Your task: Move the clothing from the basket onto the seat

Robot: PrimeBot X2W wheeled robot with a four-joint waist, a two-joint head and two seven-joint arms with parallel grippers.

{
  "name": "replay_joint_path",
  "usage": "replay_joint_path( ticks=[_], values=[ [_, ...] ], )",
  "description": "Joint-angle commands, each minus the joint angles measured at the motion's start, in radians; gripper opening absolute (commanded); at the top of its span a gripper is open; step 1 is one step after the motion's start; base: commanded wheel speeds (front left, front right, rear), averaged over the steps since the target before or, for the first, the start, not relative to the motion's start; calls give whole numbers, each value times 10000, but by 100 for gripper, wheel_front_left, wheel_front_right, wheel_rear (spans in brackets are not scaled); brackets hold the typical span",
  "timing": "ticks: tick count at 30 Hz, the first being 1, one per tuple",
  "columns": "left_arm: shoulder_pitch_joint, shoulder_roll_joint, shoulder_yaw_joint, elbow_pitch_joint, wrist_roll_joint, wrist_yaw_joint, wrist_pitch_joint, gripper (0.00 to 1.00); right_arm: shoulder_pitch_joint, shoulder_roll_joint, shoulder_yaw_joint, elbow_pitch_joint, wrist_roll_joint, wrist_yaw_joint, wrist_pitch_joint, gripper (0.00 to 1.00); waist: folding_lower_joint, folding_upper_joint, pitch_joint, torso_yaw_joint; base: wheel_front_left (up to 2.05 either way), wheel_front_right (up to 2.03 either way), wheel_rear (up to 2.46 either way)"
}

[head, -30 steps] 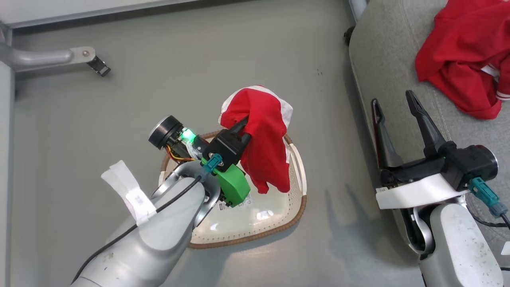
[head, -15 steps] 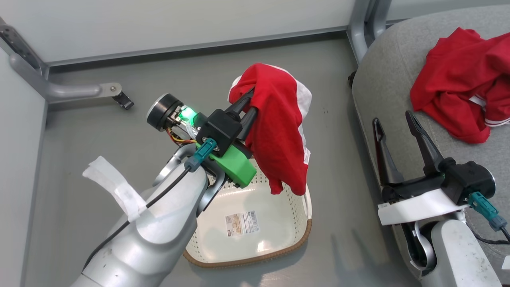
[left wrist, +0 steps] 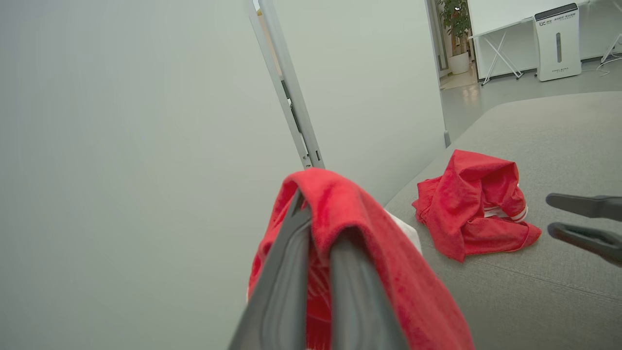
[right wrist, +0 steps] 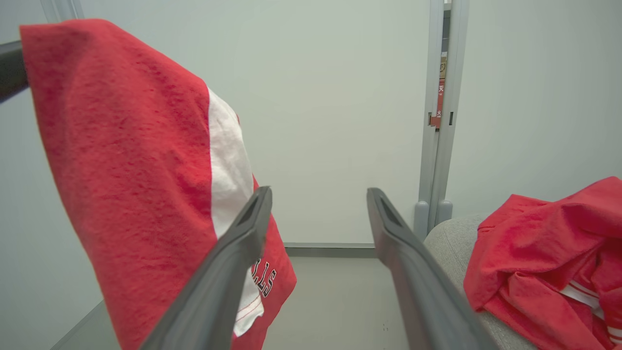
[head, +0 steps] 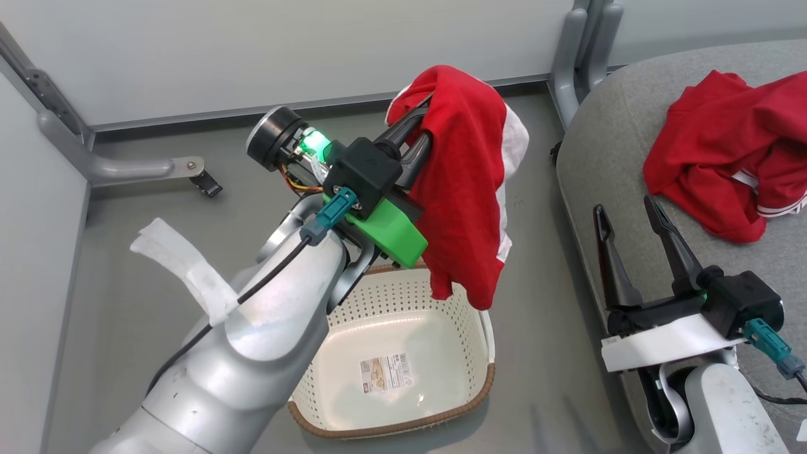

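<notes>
Far left, a metal leg (head: 120, 169) is lying along the floor (head: 157, 252) at the wall base. A white tape tag (head: 183, 268) is sticking off the left forearm. The left gripper (head: 423, 125) is clamping shut on a red garment (head: 466, 189), raised above the basket (head: 470, 394). The cloth is draping over both fingers and hiding their tips. It is hanging down, and its lower hem is overlapping the basket's far rim in the head view; contact cannot be told. The basket is sitting on the floor, its bare bottom showing a paper label (head: 386, 372).

In the right wrist view the held garment is showing a white panel and dark lettering (right wrist: 265, 282) near its hem.

A strip of floor is lying between basket and seat (head: 605, 145). A partition post (head: 583, 38) is standing at the seat's far corner. The right gripper (head: 623, 205) is hovering over the seat's near left edge, jaws spread wide with nothing between them. It is sitting between the held garment and a second red garment (head: 712, 164), which is lying crumpled on the seat, white stripes showing.
</notes>
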Motion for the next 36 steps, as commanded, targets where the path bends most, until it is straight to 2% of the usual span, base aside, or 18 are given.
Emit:
replay_joint_path(
  ticks=[1, 6, 14, 19, 28, 36],
  values=[
    [-170, -32, -24, 61, -43, -29, -36, 0, 119, -30, -21, -1, 65, -7, -19, 100, 1, 0, -25, -6, 0, 0, 0],
    [-277, -104, -110, 154, -114, -39, -35, 0, 110, -28, 209, -214, 114, -7, -19, 100, 1, 0, -61, 6, 0, 0, 0],
    [-346, -163, -267, 237, -177, 8, -37, 0, -227, -28, 1545, -1014, -100, -7, -21, 100, 1, 0, 6, 53, 0, 0, 0],
    [-361, -181, -317, 250, -206, 27, -37, 0, -608, -31, 2281, -1075, -241, -7, -19, 100, 1, 0, 58, 87, 0, 0, 0],
    [-483, -243, -549, 167, -291, 113, -37, 0, -1461, -31, 3318, 131, -932, -7, -19, 100, 1, 0, 228, 314, 0, 0, 0],
    [-684, -272, -943, -128, -563, 309, -35, 0, -2218, -31, 3489, 1095, -2004, -7, -19, 100, 1, 0, 481, 522, 0, 0, 0]
  ],
)
